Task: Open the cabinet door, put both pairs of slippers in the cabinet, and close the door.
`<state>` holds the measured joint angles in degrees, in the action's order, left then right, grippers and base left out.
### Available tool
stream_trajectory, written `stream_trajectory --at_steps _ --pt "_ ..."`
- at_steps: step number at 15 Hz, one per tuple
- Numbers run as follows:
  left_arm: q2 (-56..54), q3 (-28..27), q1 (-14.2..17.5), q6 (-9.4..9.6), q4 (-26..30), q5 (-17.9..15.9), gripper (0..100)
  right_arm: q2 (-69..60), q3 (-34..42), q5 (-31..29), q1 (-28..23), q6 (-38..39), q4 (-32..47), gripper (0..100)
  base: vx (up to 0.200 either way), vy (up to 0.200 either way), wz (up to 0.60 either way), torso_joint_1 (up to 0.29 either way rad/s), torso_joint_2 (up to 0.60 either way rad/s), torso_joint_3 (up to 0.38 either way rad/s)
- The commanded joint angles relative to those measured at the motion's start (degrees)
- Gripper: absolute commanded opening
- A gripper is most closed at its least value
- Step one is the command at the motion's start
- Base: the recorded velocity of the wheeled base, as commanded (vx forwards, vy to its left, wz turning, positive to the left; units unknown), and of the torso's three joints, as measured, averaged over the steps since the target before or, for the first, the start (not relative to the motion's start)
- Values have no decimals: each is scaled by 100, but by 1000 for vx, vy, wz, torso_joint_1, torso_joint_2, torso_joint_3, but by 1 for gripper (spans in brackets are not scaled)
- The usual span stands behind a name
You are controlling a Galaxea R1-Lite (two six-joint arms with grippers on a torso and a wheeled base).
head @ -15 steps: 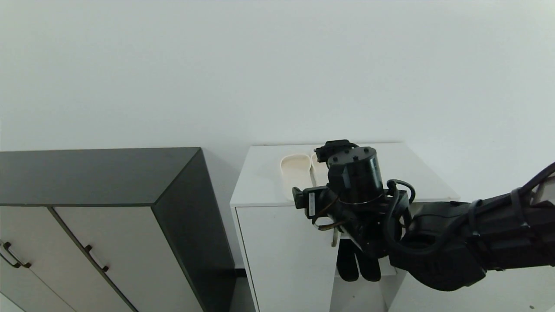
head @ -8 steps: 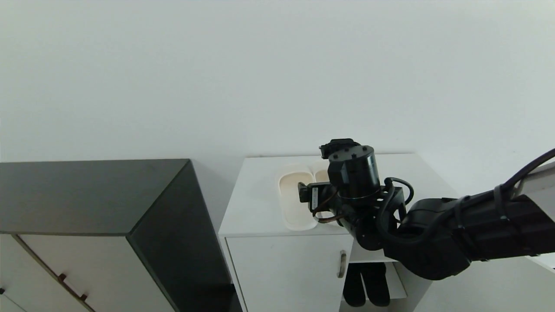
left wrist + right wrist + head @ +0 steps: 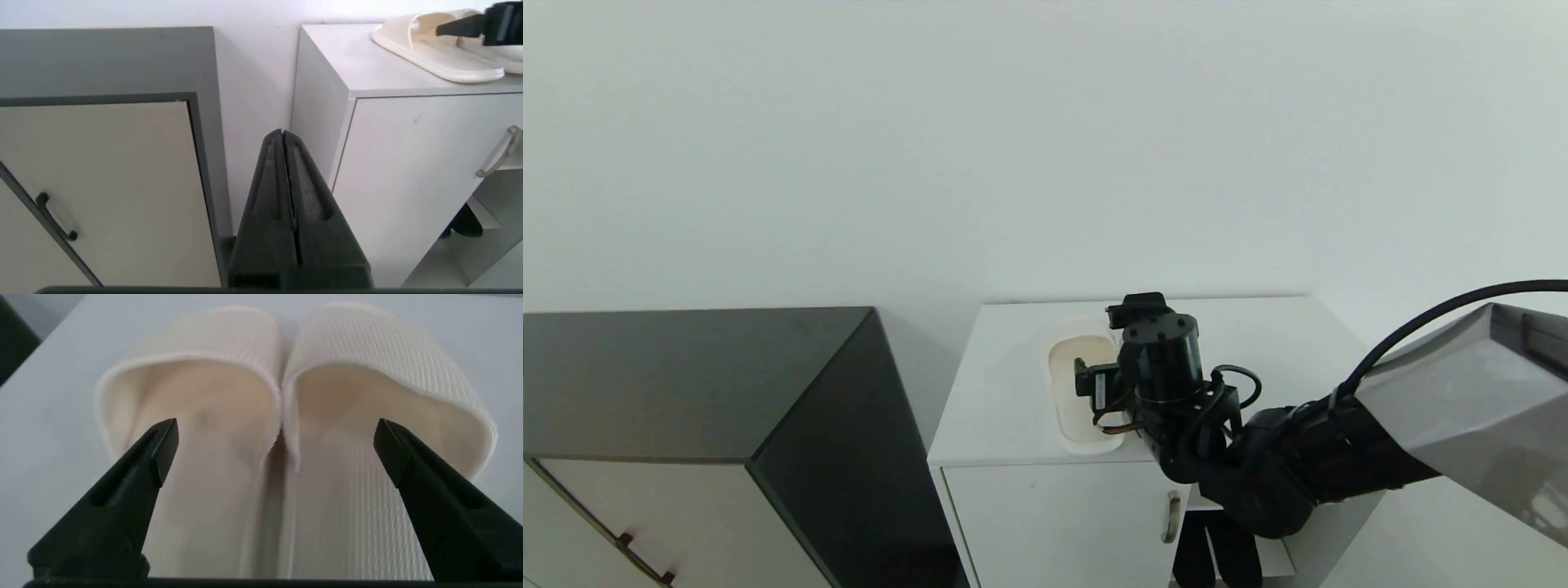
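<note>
Head view: low white cabinet (image 3: 1005, 408) against the wall. A white door panel (image 3: 1054, 523) with a metal bar handle (image 3: 1170, 516) covers the left part of its front. Beside the handle the compartment stands open, with a pair of flat black slippers (image 3: 1217, 559) side by side inside.

A pair of cream ribbed slippers (image 3: 1078, 384) lies on the cabinet top, left of middle, one end reaching the front edge. The two slippers touch along their inner sides, with their openings facing the right wrist camera.

Right gripper (image 3: 276, 433): released, fingers spread wide, one tip over each slipper, low over the pair. Whether the tips touch the slippers cannot be told.

Left gripper (image 3: 283, 139): clenched on nothing, held low in front of the gap between the white cabinet and a dark grey cabinet (image 3: 686, 376) with pale doors.
</note>
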<state>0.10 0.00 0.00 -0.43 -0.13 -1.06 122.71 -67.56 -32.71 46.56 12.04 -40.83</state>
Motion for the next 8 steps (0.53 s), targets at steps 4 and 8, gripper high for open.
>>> stream_trajectory --at_steps 4,8 --pt "-1 0 0 -1 5 1 0 526 -653 45 -235 -220 66 100 0 0 0 0 0 0" --pt "-1 0 0 -1 -4 1 0 728 -1339 72 -367 -264 646 100 0 0 0 0 0 0"
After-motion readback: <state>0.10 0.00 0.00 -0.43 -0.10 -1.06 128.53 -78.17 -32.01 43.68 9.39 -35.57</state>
